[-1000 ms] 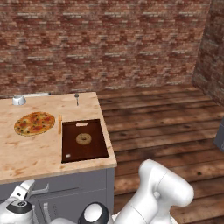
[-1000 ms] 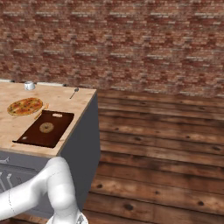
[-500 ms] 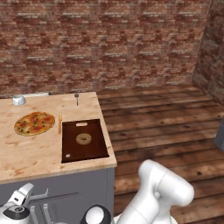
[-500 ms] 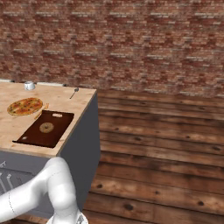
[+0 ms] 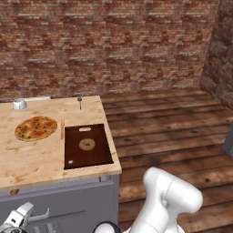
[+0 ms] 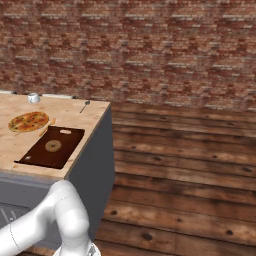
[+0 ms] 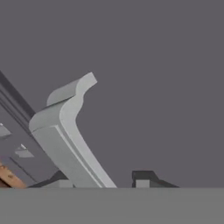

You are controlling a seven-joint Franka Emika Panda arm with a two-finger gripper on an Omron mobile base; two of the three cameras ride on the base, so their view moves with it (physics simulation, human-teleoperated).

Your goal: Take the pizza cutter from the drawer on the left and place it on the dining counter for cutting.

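While the arm reaches low at the grey front below the bench (image 5: 32,159), the gripper (image 7: 103,180) is clenched on the drawer's silver bar handle (image 7: 65,135), one fingertip on each side of it. The drawer (image 7: 153,87) front fills the hand's outlook. Up top lie a pizza (image 5: 35,128), a dark cutting board (image 5: 86,145), an orange stick (image 5: 62,129) and a small metal utensil (image 5: 79,102). I cannot spot the pizza cutter.

Claw (image 7: 101,183) tips mostly cut off by hand view's bottom edge, w/ the drawer (image 7: 153,78) handle (image 7: 65,131) running down btwn them & out of shot. Drawer insides hidden, can't tell what's in there.
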